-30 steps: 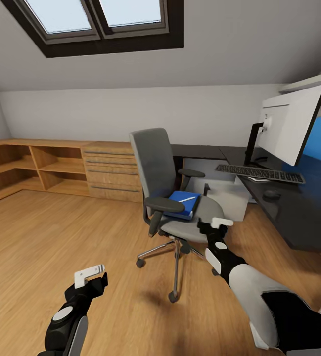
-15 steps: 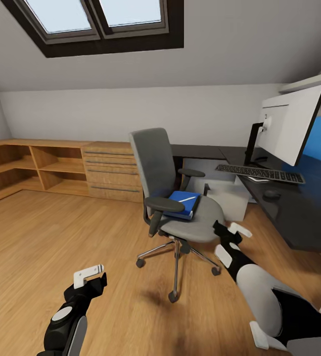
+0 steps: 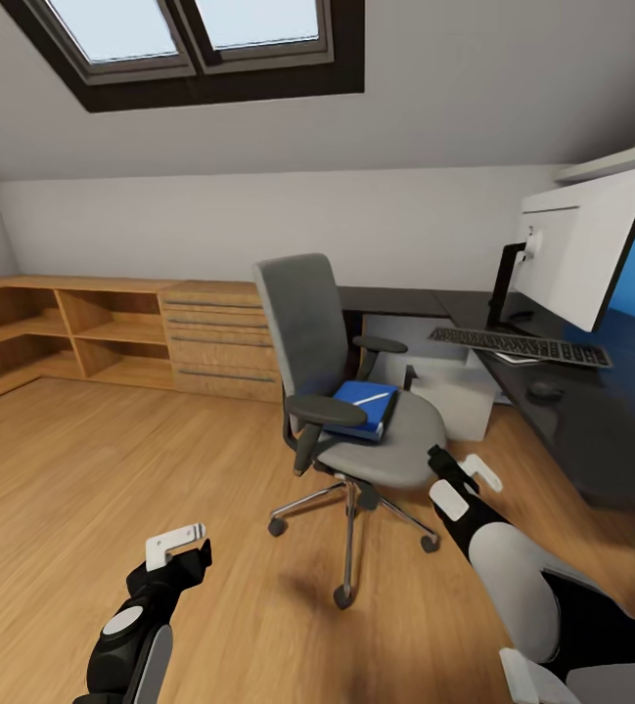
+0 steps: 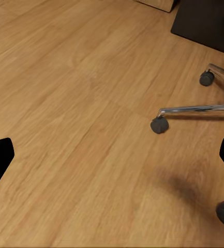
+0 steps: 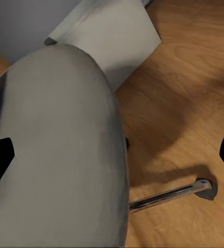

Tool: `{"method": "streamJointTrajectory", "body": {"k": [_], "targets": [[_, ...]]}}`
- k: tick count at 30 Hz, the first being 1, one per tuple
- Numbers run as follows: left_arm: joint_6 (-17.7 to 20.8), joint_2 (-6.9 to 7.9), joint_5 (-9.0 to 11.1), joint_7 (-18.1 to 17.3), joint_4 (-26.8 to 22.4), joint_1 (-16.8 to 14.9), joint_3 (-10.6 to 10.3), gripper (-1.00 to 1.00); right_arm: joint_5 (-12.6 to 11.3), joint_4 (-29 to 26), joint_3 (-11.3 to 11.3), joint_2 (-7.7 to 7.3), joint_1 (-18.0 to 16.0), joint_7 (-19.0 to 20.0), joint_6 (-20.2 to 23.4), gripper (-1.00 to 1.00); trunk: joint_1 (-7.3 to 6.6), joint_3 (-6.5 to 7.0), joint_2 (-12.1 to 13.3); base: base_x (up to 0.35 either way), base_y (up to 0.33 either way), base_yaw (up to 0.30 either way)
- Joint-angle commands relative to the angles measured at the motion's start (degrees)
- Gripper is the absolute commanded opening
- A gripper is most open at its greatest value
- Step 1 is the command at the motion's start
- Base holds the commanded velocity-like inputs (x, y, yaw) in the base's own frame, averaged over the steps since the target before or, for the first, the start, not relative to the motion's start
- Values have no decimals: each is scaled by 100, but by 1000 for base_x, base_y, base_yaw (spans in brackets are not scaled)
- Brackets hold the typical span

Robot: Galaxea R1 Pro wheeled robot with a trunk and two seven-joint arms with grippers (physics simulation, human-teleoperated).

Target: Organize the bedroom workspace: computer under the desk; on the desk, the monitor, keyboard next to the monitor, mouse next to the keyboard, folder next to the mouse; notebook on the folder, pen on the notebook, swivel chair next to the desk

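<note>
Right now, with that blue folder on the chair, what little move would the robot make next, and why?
Probably reach the right gripper up and over the seat edge toward the folder. The folder lies on the swivel chair with the pen on top, and that gripper hovers beside the seat, open.

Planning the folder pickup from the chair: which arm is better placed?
Probably the right. Its gripper hangs beside the chair seat's front edge, near the blue folder. The left gripper sits low over bare floor, farther away.
</note>
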Motion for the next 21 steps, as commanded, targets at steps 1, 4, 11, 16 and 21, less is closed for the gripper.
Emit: {"method": "streamJointTrajectory", "body": {"k": [1, 4, 11, 16, 21], "targets": [[21, -2, 57, 36, -6, -3, 1, 100, -69, -1, 28, 0, -2, -15, -21, 100, 2, -6, -2, 282, 0, 0], [21, -2, 57, 35, -4, -3, 1, 100, -206, 0, -9, -18, -2, -18, 24, 100, 2, -6, -2, 214, 0, 0], [21, -4, 55, 35, 7, -3, 1, 100, -851, -3, -38, -216, -4, 22, 559, 100, 2, -6, -2, 100, 0, 0], [21, -3, 49, 35, 14, -3, 1, 100, -1069, -2, -46, -318, -2, 88, 762, 100, 2, -6, -2, 239, 0, 0], [21, -5, 48, 35, 15, -2, 1, 100, -1304, 0, -57, -328, -2, 102, 834, 100, 2, -6, -2, 55, 0, 0]]}}
